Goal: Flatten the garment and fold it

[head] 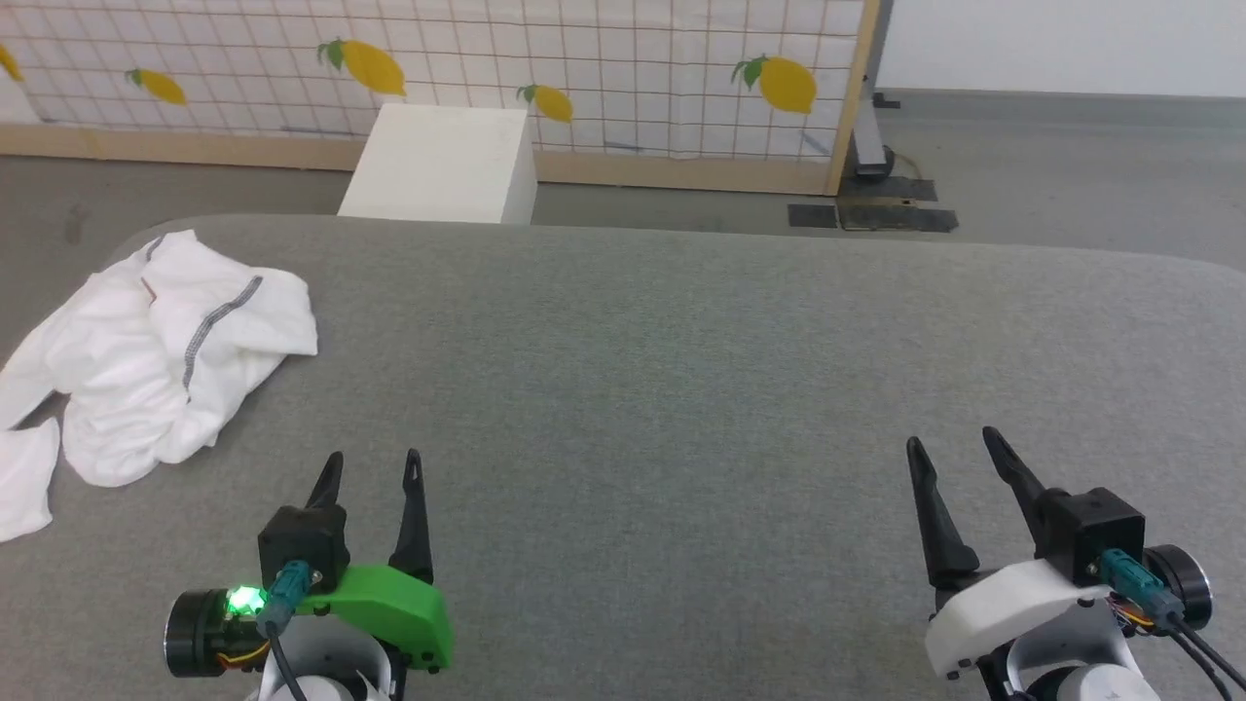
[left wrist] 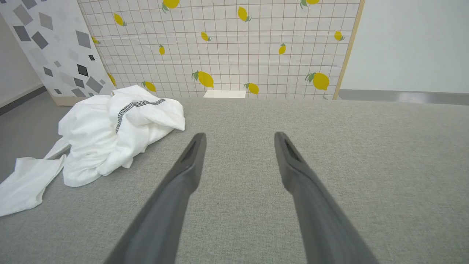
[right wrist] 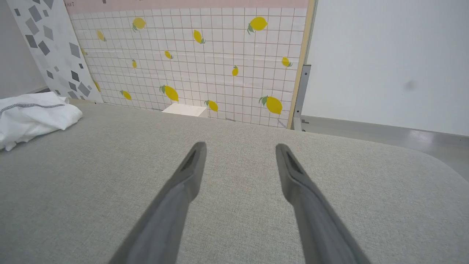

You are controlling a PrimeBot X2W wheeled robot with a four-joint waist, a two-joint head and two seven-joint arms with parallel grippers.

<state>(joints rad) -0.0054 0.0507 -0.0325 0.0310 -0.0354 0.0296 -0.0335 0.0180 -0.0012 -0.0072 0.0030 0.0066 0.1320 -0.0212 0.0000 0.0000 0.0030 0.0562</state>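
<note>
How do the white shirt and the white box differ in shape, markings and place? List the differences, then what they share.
The shirt lies crumpled; the box is rigid, with flat faces and straight edges. The shirt bears a grey stitched stripe; the box is plain. The shirt rests on the grey table near its left edge; the box stands beyond its far edge. Both are white.

The head camera is mounted high at the near edge of the counter [head: 681,370] and faces forward and down, covering most of its width up to the lemon-print panel [head: 623,78]. Both wrist cameras sit low, close above the counter, each facing along its own fingers [left wrist: 190,161] toward that panel. The left wrist view lies near the garment [left wrist: 110,128]; the right wrist view holds it at its left edge. All three views share the white box [head: 438,166].
</note>
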